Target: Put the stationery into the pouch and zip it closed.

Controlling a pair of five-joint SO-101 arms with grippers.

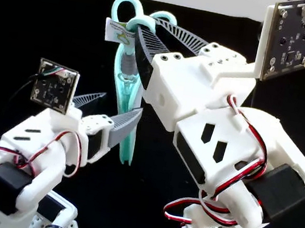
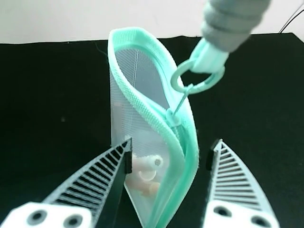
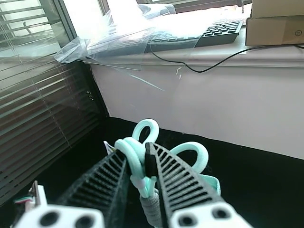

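Note:
A mint-green mesh pouch [image 1: 126, 93] hangs upright above the black table, held by its loop straps [image 3: 147, 127]. My right gripper [image 1: 147, 24] is at the top, shut on one mint loop [image 3: 130, 154]. Lower down, my left gripper [image 1: 122, 104] stands open with a finger on either side of the pouch's lower part. In the left wrist view the pouch [image 2: 137, 109] hangs between the open gripper [image 2: 173, 145], its mouth gaping partway. The zipper pull ring [image 2: 183, 78] sits near the top, beside a grey cord [image 2: 232, 19]. Pale pink and white stationery [image 2: 145, 173] shows through the mesh at the bottom.
A black cloth [image 1: 45, 23] covers the table, with a white wall behind. A white tag [image 1: 118, 31] hangs by the loops. In the right wrist view, window blinds [image 3: 33, 95] and a sill with a keyboard [image 3: 223, 31] lie beyond the table.

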